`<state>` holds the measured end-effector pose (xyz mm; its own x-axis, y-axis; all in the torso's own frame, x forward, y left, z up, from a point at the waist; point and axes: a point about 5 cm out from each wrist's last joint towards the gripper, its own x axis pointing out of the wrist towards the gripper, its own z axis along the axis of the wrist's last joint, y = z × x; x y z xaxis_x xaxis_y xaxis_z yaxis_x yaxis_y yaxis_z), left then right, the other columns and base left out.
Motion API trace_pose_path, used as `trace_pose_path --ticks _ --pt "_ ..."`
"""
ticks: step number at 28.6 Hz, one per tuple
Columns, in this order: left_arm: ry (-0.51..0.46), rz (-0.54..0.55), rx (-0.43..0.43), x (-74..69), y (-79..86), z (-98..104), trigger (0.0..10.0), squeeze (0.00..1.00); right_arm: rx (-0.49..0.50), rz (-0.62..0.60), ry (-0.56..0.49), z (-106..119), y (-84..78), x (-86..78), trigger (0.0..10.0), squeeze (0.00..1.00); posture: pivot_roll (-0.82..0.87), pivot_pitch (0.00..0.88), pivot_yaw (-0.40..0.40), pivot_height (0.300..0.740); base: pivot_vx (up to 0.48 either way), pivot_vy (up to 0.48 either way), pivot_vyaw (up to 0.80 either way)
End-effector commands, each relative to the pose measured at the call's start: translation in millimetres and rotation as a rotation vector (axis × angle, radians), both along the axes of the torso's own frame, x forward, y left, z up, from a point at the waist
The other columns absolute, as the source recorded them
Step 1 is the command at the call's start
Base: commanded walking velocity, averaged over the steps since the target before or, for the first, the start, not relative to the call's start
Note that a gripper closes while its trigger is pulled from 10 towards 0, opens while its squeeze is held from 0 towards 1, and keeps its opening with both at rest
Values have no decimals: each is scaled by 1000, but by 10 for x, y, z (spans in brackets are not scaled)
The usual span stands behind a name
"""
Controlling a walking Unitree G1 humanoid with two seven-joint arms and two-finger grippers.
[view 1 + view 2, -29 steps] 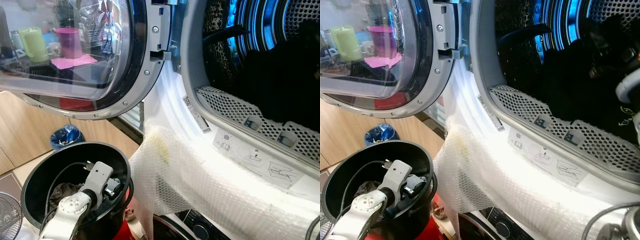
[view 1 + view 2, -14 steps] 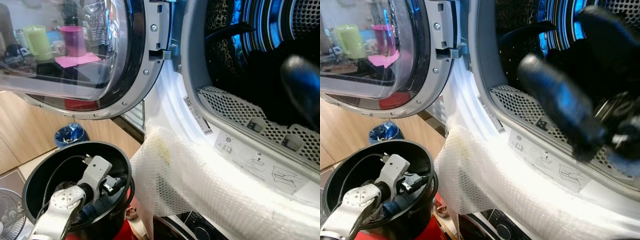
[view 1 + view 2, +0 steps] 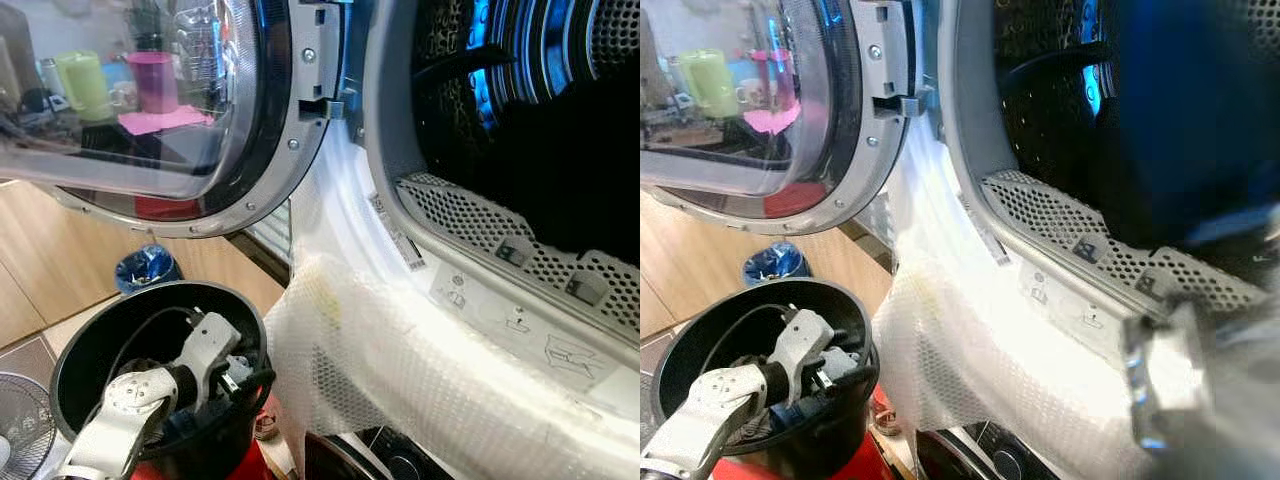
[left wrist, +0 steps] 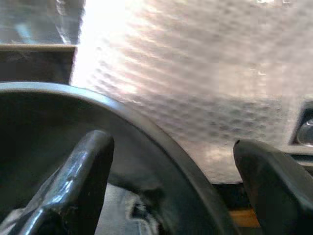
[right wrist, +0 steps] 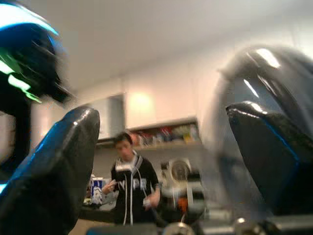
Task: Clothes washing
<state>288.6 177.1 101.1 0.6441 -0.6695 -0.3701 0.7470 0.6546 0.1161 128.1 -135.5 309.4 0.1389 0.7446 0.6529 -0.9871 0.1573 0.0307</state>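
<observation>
The left pincer (image 3: 235, 375), fingers spread, hangs in the black bucket (image 3: 80, 350) over soft, light clothes (image 3: 750, 425), best pinched at a bunched fold

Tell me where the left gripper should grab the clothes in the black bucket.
Judging by the head views, take the bunched grey cloth at its top fold, coming straight down through the bucket mouth. The bucket's tall walls block any side approach. The left gripper sits open inside near the rim, by the bubble wrap.
</observation>
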Motion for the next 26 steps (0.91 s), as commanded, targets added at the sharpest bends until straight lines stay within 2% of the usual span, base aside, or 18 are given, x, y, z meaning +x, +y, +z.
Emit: trace_pose_path --ticks 1,3,4,5,9,10,11,15,18,19,20,21,22,23,24,25,26 --pt "-1 -74 7 -9 -74 70 10000 0 -82 45 -19 -71 66 -40 10000 0 128 56 -39 740 0 0 0" --pt "20 -126 17 -34 -86 86 10000 0 -205 39 88 -274 128 -18 10000 0 133 56 -40 740 0 0 0" --pt "37 -178 38 -54 -94 110 10000 0 -283 53 194 -461 158 -40 10000 0 133 55 -40 740 0 0 0" --pt "42 -199 46 -64 -101 121 10000 0 -312 58 230 -524 162 -53 10000 0 135 54 -42 740 0 0 0" --pt "96 -318 78 -133 -148 160 10000 0 -529 84 401 -926 168 -106 10000 0 143 53 -43 740 0 0 0" --pt "108 -359 92 -156 -167 165 10000 0 -572 86 447 -1060 141 -120 10000 0 144 54 -42 740 0 0 0" --pt "108 -359 92 -156 -167 165 10000 0 -572 86 447 -1060 141 -120 10000 0 144 54 -42 740 0 0 0" --pt "157 -503 138 -215 -248 183 10000 0 -743 87 625 -1626 17 -205 10000 0 150 53 -42 740 0 0 0" --pt "164 -609 159 -216 -394 149 10000 0 -899 -12 800 -2169 -143 -218 10000 0 159 40 -43 740 0 0 0" --pt "169 -634 157 -219 -439 136 10000 0 -924 -46 844 -2298 -188 -221 10000 0 159 40 -43 740 0 0 0" --pt "183 -693 155 -241 -542 86 10000 0 -898 -132 945 -2518 -277 -191 10000 0 162 35 -41 740 0 0 0" --pt "183 -693 155 -241 -542 86 10000 0 -898 -132 945 -2518 -277 -191 10000 0 162 35 -41 740 0 0 0" --pt "207 -741 136 -257 -654 11 10000 0 -884 -259 1015 -2741 -378 -122 10000 0 161 25 -31 740 0 0 0" --pt "219 -750 127 -255 -717 -48 10000 0 -849 -338 1072 -2849 -432 -67 10000 0 160 21 -30 740 0 0 0" --pt "219 -750 127 -255 -717 -48 10000 0 -849 -338 1072 -2849 -432 -67 10000 0 160 21 -30 740 0 0 0" --pt "236 -767 131 -263 -824 -159 10000 0 -803 -473 1162 -3058 -524 8 10000 0 160 9 -27 740 0 0 0" --pt "240 -776 137 -270 -868 -208 10000 0 -793 -529 1199 -3150 -557 31 10000 0 160 9 -27 740 0 0 0"
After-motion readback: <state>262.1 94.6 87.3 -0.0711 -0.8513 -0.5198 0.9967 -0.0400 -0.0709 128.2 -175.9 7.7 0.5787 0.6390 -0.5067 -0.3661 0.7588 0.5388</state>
